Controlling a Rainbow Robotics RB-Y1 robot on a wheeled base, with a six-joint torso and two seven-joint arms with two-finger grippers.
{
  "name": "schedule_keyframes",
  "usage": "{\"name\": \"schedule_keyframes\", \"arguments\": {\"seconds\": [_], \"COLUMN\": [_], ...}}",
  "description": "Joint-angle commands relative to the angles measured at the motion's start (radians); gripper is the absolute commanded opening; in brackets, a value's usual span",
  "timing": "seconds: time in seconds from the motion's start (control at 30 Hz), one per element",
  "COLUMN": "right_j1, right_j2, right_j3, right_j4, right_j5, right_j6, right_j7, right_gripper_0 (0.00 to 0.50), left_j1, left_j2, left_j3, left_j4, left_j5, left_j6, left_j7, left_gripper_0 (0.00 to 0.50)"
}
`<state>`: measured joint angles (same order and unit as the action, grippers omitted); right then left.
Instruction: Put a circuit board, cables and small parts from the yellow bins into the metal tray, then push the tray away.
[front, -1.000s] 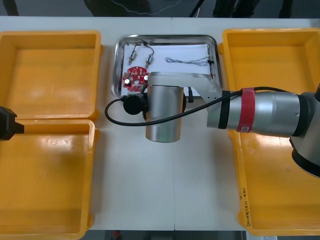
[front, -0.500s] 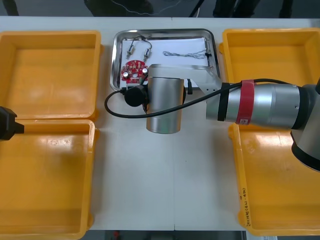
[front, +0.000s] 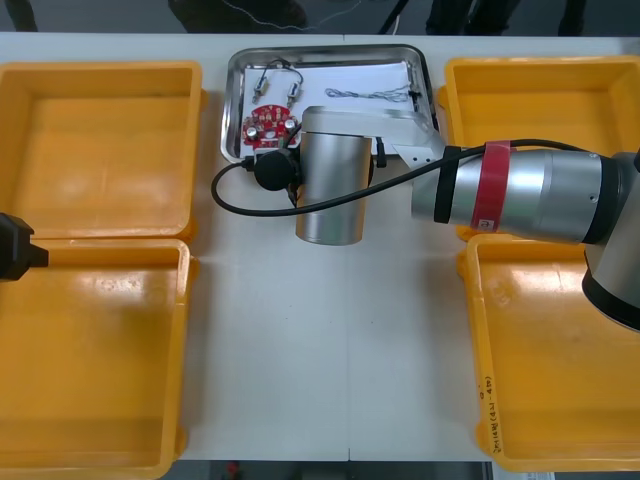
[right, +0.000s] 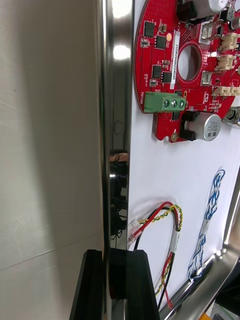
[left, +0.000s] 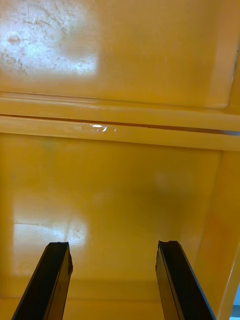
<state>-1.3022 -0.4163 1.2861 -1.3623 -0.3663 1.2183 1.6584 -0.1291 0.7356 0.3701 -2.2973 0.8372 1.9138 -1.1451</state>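
- Metal tray (front: 232, 110) sits at the far middle of the bench (front: 330, 350), between the far left yellow bin (front: 100, 140) and the far right yellow bin (front: 540, 110). Its long axis runs side to side.
- It holds a round red circuit board (front: 266, 130), a twisted blue and white cable (front: 370, 95) and small metal parts (front: 295, 92). The right wrist view adds a red and yellow cable (right: 160, 220).
- Right hand (right: 112, 260) has its fingers closed on the tray's near rim. The tray lies straight ahead of it, away from the robot, so loading looks done and the push is the step in hand.
- The tray's far rim is already near the bench's far edge, so little travel seems left.
- The tray's right rim is just beside the far right yellow bin, with a wider gap on the left. A skew to the right would likely catch that bin.
- Left hand (left: 117, 280), fingers spread and empty, hangs at the bench's left edge above a yellow bin (left: 120, 200), well apart from the tray. The right arm is the nearer.
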Motion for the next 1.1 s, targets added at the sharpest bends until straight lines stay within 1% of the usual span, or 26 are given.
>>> {"name": "schedule_keyframes", "arguments": {"seconds": [0.03,0.13,0.5,0.57,0.63,0.67,0.7,0.8,0.97,1.03,1.1], "right_j1": [-0.063,-0.063,-0.063,-0.062,-0.063,-0.063,-0.063,-0.063,-0.063,-0.063,-0.063], "right_j2": [0.007,0.005,0.007,0.007,0.007,0.007,0.007,0.007,0.007,0.007,0.007], "right_j3": [0.006,0.004,0.006,0.006,0.006,0.006,0.006,0.004,-0.002,-0.013,-0.027], "right_j4": [0.023,0.040,0.054,0.055,0.057,0.057,0.055,0.055,0.052,0.038,0.022], "right_j5": [-0.003,-0.005,-0.006,-0.006,-0.006,-0.008,-0.006,-0.009,-0.048,-0.066,-0.069], "right_j6": [-0.051,-0.077,-0.085,-0.085,-0.085,-0.083,-0.083,-0.083,-0.071,-0.051,-0.020], "right_j7": [0.024,0.024,0.024,0.024,0.023,0.023,0.021,0.023,0.026,0.024,0.027], "right_gripper_0": [0.000,0.000,0.000,0.126,0.368,0.414,0.498,0.500,0.500,0.500,0.500], "left_j1": [0.019,0.019,0.019,0.019,0.019,0.019,0.019,0.019,0.019,0.019,0.019], "left_j2": [0.044,0.044,0.044,0.044,0.044,0.044,0.044,0.044,0.044,0.044,0.044], "left_j3": [0.030,0.030,0.030,0.030,0.030,0.030,0.030,0.030,0.030,0.030,0.030], "left_j4": [-0.031,-0.031,-0.031,-0.031,-0.031,-0.031,-0.031,-0.031,-0.031,-0.031,-0.031], "left_j5": [0.007,0.007,0.007,0.007,0.007,0.007,0.007,0.007,0.007,0.007,0.007], "left_j6": [0.006,0.006,0.006,0.006,0.006,0.006,0.006,0.006,0.006,0.006,0.006], "left_j7": [-0.085,-0.085,-0.085,-0.085,-0.085,-0.085,-0.085,-0.085,-0.085,-0.085,-0.085], "left_gripper_0": [0.500,0.500,0.500,0.500,0.500,0.500,0.500,0.500,0.500,0.500,0.500]}}
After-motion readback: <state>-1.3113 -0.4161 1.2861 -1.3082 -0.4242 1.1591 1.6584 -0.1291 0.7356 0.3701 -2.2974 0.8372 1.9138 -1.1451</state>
